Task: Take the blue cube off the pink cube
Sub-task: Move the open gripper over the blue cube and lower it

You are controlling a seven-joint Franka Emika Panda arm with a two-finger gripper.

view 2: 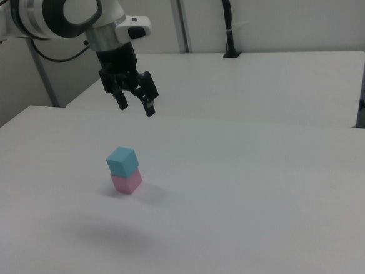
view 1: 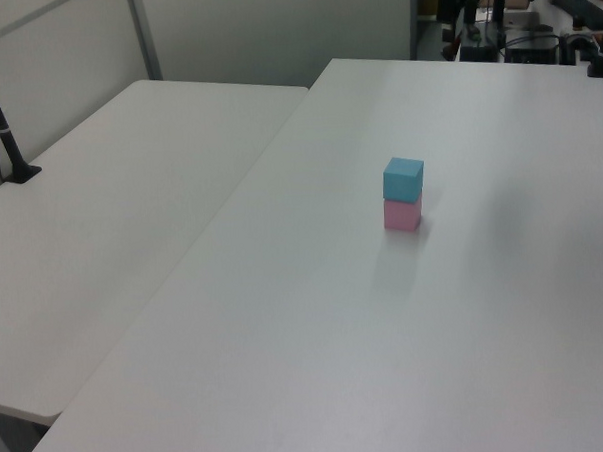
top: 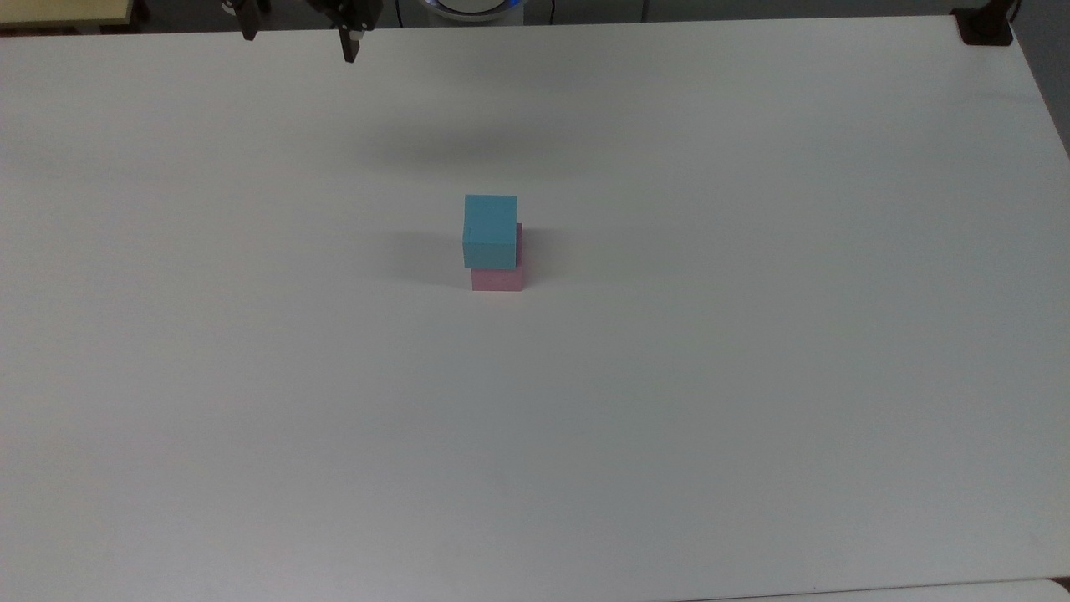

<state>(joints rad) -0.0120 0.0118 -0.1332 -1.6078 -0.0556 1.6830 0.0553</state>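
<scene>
Blue cube [top: 490,230] sits on top of the pink cube [top: 498,278], stack near the middle of the white table [top: 752,376]; the two are touching, upper cube square on its base but shifted a little toward the top view's left, so a sliver of pink shows along the blue cube's right edge; likely just a loose stacking, not a lean, since the right view shows both cubes upright. Gripper [view 2: 136,104] hangs high in the air, well apart from the stack, up and slightly toward the right view's right of it; fingers spread with nothing between them, pointing down, which suits a descent from above; in the top view the two finger tips appear at the upper edge, far from the cubes, though how high they ride is hard to judge there. A soft shadow lies on the table beyond the stack in the top view. Judgement: approach not yet begun; the next move calls for centring over the blue cube and closing on its side faces without nudging the pink one.
</scene>
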